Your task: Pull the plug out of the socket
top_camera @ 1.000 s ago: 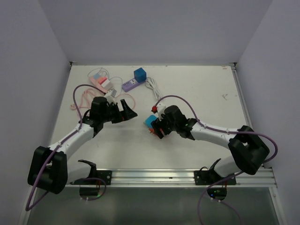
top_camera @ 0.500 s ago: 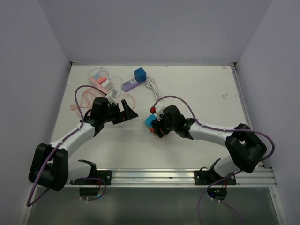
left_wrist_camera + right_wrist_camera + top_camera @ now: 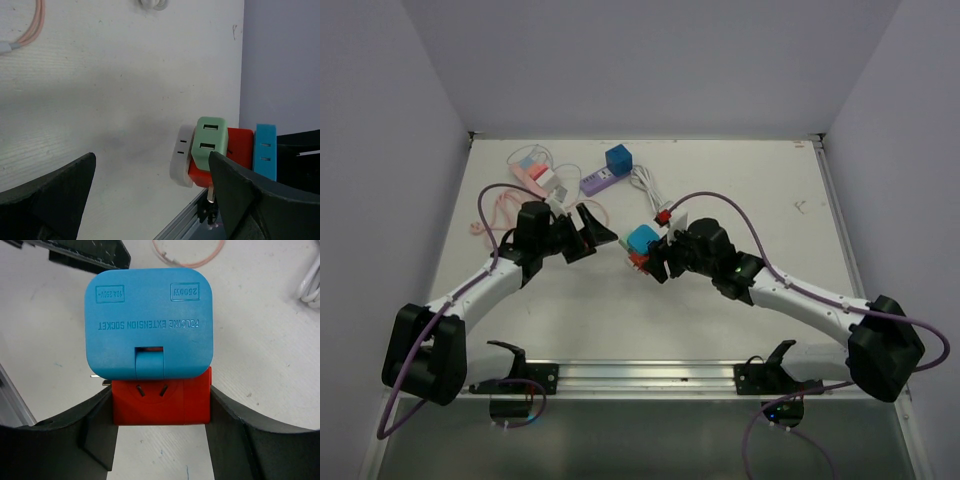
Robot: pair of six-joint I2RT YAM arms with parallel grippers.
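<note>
White table (image 3: pixel 750 190); right fingers (image 3: pixel 235 435) clamp red socket (image 3: pixel 160 402) (left fingers (image 3: pixel 50 195) cut off).

Links: white shells on left arm (image 3: pixel 470 290) and right arm (image 3: pixel 810 300)
Joints: black housings
Cables: purple cable (image 3: pixel 710 195) along each arm
Tips: matte black left end effector (image 3: pixel 152 156) and right end effector (image 3: pixel 160 405)
</note>
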